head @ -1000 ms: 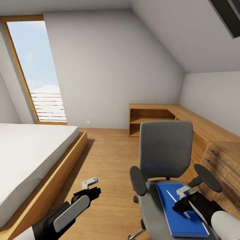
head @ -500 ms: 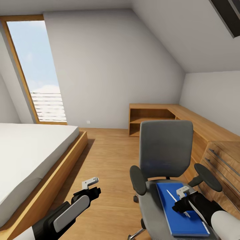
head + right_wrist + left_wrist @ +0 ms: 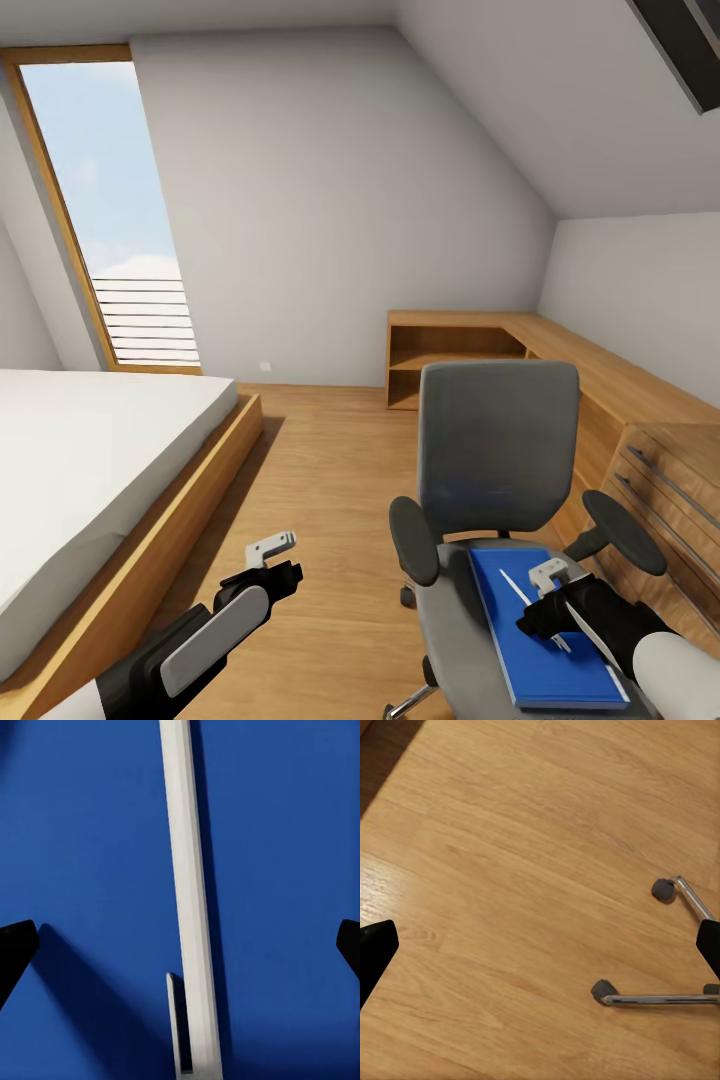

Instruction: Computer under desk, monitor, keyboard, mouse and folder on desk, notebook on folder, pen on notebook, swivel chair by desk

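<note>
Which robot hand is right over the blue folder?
The right gripper, hovering open above the folder and pen on the chair. The left gripper hangs over bare floor.

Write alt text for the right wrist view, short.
A white-silver pen lies on the bright blue folder, running lengthwise through the frame with its clip end near the camera. The right gripper is open above it, its dark fingertips at either edge.

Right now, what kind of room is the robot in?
Most likely a bedroom under a sloping attic roof. There is a big bed with a wooden frame, a tall window, and a grey swivel chair beside low wooden shelves along the wall.
</note>
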Tool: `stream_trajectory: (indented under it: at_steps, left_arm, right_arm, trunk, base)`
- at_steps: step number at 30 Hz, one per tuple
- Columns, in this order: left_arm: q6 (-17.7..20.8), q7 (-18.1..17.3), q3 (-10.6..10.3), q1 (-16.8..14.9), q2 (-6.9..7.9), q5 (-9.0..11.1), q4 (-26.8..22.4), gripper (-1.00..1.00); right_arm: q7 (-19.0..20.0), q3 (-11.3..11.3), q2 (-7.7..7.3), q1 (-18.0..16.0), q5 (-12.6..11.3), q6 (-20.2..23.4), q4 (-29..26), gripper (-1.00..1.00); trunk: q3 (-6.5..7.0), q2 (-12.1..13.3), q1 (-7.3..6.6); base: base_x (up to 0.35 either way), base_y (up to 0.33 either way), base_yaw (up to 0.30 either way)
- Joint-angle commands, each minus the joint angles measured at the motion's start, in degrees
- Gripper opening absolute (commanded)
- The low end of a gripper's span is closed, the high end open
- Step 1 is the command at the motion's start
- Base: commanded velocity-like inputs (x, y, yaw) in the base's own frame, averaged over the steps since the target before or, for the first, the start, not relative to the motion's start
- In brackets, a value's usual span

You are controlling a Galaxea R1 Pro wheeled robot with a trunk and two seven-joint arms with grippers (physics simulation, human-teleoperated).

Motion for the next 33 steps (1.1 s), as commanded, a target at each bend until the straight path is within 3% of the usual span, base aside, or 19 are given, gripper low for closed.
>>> stream_trajectory:
  at_steps: [1, 7, 8, 33]
  left_arm:
    - [0.31, 0.29, -0.11, -0.08, 0.04, 0.11, -0.06, 1.0]
    - [0.32, 0.28, -0.11, -0.08, 0.04, 0.11, 0.0, 1.0]
    - [0.32, 0.3, -0.11, -0.08, 0.04, 0.11, 0.01, 1.0]
    - [0.31, 0.25, -0.2, -0.08, -0.13, 0.14, 0.02, 1.0]
  right_arm:
    - [0.17, 0.26, -0.05, 0.02, -0.05, 0.31, -0.11, 1.0]
    - [0.17, 0.26, -0.05, 0.02, -0.05, 0.31, -0.11, 1.0]
    - [0.17, 0.26, -0.05, 0.02, -0.05, 0.31, -0.11, -1.0]
    - [0.17, 1.39, -0.05, 0.05, -0.05, 0.31, -0.11, -1.0]
  trunk:
    - [-0.07, -0.03, 0.0]
    - [-0.07, -0.03, 0.0]
    - [-0.07, -0.03, 0.0]
    - [-0.07, -0.03, 0.0]
  base:
    - [0.0, 0.0, 0.0]
    - [0.0, 0.0, 0.0]
    - [0.0, 0.0, 0.0]
    - [0.0, 0.0, 0.0]
